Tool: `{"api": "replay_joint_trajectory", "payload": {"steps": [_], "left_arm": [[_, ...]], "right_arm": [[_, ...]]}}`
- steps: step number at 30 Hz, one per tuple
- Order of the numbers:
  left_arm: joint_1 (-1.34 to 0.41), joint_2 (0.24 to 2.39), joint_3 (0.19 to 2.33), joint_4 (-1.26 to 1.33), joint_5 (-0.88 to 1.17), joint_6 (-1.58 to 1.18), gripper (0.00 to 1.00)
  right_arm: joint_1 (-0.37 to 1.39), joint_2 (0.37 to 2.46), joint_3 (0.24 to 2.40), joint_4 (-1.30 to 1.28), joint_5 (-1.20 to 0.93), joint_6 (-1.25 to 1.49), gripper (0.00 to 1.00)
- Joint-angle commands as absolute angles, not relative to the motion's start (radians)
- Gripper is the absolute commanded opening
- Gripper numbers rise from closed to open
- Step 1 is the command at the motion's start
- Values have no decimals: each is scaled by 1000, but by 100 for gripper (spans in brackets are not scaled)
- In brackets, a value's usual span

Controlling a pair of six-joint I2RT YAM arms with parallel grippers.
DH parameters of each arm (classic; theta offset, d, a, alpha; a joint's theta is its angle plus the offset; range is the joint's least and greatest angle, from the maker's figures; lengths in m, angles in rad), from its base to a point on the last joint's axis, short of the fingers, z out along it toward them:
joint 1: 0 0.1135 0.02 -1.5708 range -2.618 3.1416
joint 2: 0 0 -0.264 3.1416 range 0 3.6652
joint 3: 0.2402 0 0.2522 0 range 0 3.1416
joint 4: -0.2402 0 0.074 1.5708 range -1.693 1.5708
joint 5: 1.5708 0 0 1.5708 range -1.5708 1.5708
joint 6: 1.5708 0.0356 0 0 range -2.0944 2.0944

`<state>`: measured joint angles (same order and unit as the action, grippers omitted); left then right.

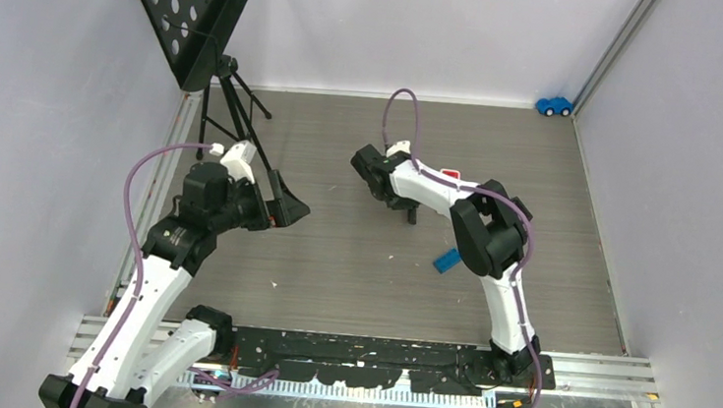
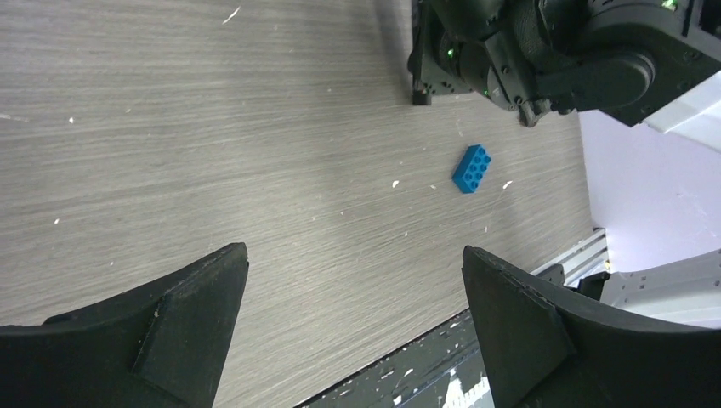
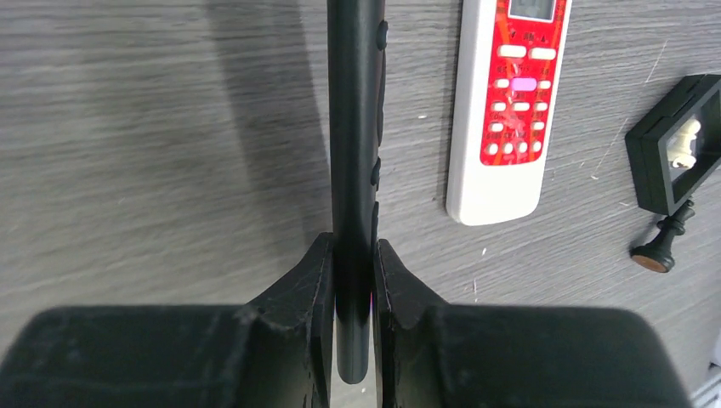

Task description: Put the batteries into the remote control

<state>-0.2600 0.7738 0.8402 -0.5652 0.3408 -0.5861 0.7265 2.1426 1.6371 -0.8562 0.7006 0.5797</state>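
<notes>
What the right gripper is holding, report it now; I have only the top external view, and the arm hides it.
Observer: The right gripper is shut on a slim black plastic remote control, held edge-on between its fingers.
Operator: Give me the other remote's position.
Observer: A white remote control with a red button panel lies face up on the table, beside the black one and not touching it.
Operator: Name what sits past it.
Observer: In the right wrist view, to its right, a small black square frame with a white piece inside.
</notes>
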Motion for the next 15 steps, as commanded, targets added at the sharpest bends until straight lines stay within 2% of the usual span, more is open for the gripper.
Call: {"api": "replay_joint_trajectory", "payload": {"steps": [1, 3, 8, 12, 14, 15], "left_arm": [[-259, 819, 890, -634, 305, -557, 100], [-259, 848, 912, -673, 280, -555, 100], [-259, 887, 954, -821, 150, -517, 100], [-259, 898, 972, -909, 51, -498, 100], [-259, 899, 981, -930, 40, -502, 100], [-259, 897, 985, -939, 34, -506, 100]], "right_arm": [[720, 2194, 1715, -923, 798, 582, 22], [719, 2206, 1725, -925, 787, 568, 36], [719, 2132, 1677, -877, 693, 538, 56], [719, 2006, 1601, -818, 579, 527, 66], [721, 1931, 1557, -799, 531, 533, 67], [721, 1874, 1527, -788, 522, 536, 71]]}}
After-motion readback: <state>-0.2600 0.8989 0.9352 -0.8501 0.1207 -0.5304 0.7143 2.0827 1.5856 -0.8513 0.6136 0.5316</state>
